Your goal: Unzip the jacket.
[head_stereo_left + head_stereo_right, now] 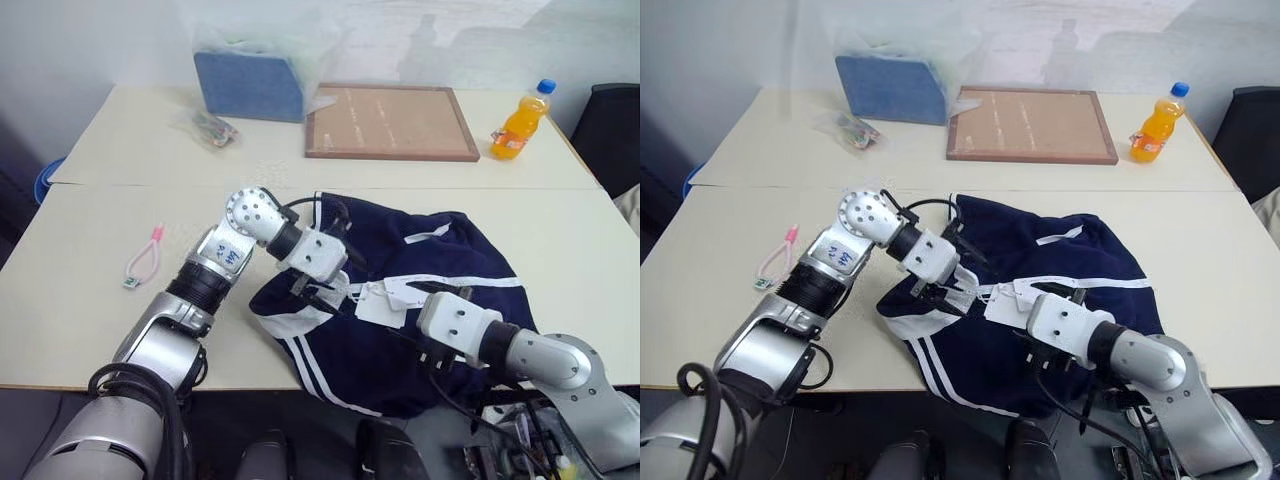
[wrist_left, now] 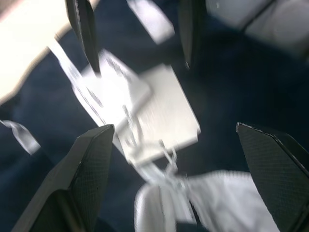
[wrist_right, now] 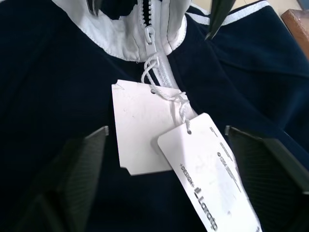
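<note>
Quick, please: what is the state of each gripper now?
Left gripper: open, holding nothing, above the jacket collar.
Right gripper: open, holding nothing, near the paper tags.

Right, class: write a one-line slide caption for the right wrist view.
Two white paper tags hang by string from the zipper pull of the zipped navy jacket.

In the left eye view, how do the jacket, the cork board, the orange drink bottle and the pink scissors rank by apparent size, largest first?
1. jacket, nearest the camera, so partly enlarged.
2. cork board, farther back.
3. orange drink bottle.
4. pink scissors, though they lie nearer than the bottle.
</note>
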